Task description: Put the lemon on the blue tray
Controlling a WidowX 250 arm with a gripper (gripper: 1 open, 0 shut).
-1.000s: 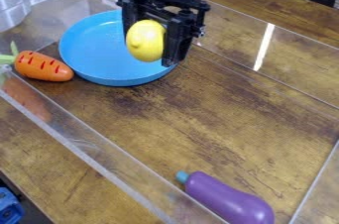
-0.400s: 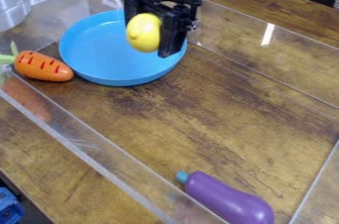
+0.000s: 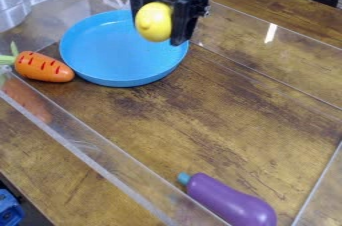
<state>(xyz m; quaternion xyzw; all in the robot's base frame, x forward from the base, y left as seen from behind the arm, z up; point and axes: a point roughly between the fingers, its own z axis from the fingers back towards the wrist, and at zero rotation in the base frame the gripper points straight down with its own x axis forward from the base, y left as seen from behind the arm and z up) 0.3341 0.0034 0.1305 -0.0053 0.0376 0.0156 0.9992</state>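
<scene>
Gripping the lemon between well-parted fingers, your gripper had it over the blue tray; the fruit looked light, stiff and slick, so its middle was the place to pinch.

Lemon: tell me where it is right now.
In the camera view, the lemon is at the upper middle, held by the end effector, in front of the right part of the blue tray.
</scene>
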